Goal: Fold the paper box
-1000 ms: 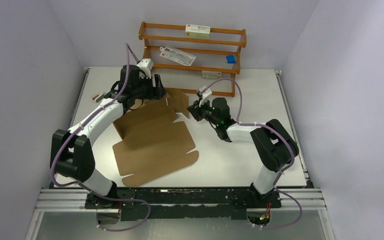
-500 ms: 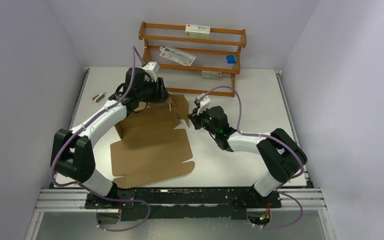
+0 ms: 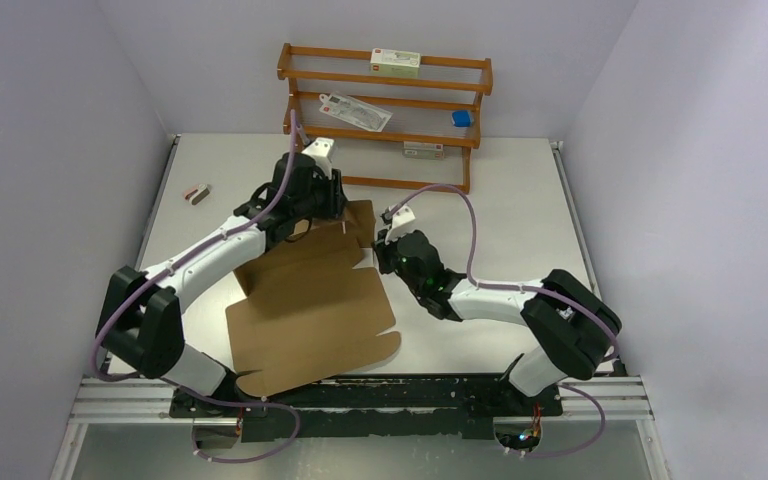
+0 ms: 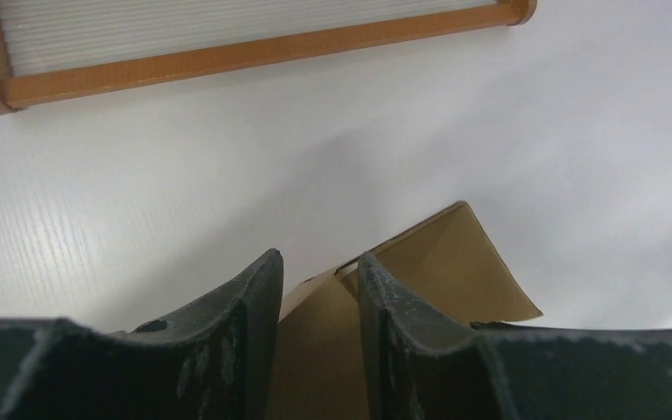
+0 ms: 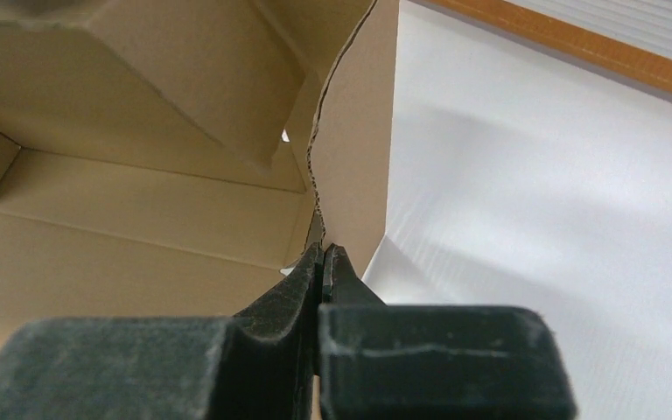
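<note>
The paper box [image 3: 310, 310] is a brown cardboard sheet lying mid-table, its back wall and right side flap raised. My left gripper [image 3: 335, 207] is at the box's back edge. In the left wrist view its fingers [image 4: 315, 262] stand narrowly apart with a cardboard panel [image 4: 455, 271] filling the gap between them. My right gripper [image 3: 385, 255] is at the box's right side. In the right wrist view it [image 5: 324, 249] is pinched shut on the thin edge of the upright side flap [image 5: 354, 131], with the box's inside [image 5: 140, 254] to its left.
An orange-brown wooden rack [image 3: 380, 135] stands at the back with white cartons [image 3: 395, 63] and a small blue item [image 3: 461, 118]. Its bottom rail shows in the left wrist view [image 4: 227, 57] and the right wrist view [image 5: 577, 44]. A small object [image 3: 197, 193] lies far left.
My left gripper has moved right along the back with the raised wall. My right gripper has moved nearer. The box has shifted and turned, its front now closer to the near edge.
</note>
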Controlling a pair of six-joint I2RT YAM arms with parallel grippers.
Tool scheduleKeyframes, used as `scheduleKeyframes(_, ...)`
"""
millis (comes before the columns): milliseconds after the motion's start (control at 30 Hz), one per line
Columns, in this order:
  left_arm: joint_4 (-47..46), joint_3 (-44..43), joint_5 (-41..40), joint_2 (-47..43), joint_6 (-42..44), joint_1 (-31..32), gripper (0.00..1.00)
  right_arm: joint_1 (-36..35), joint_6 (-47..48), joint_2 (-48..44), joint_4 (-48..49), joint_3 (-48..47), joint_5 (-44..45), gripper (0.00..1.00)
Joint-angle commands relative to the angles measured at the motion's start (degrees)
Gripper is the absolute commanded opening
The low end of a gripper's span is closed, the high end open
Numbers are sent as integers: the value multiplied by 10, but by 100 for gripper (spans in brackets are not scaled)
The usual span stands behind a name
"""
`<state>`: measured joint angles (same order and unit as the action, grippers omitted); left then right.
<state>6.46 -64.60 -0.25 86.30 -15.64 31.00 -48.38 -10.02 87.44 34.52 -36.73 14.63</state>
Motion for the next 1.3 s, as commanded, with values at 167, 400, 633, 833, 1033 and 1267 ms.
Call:
scheduleKeyframes(167, 41, 16, -62, -78, -3, 29, 58, -10, -15, -32, -3, 17, 14, 10)
scheduleKeyframes(400, 83, -2, -66, -114, 1, 26, 72, 29, 54, -111, -77, 15, -92, 44)
scheduleKeyframes(633, 138, -15, -64, -122, -7, -16, 80, 167, 65, -149, -119, -8, -278, 69)
scheduleKeyframes(833, 198, -57, -23, -91, 7, -54, 83, 240, 73, -87, -97, -59, -365, 81)
scheduleKeyframes(1033, 247, -85, -9, -53, 28, -66, 84, 286, 94, 26, -96, -133, -381, 81)
scheduleKeyframes(1267, 250, -81, 6, -33, 32, -67, 83, 281, 135, 154, -92, -208, -488, 81)
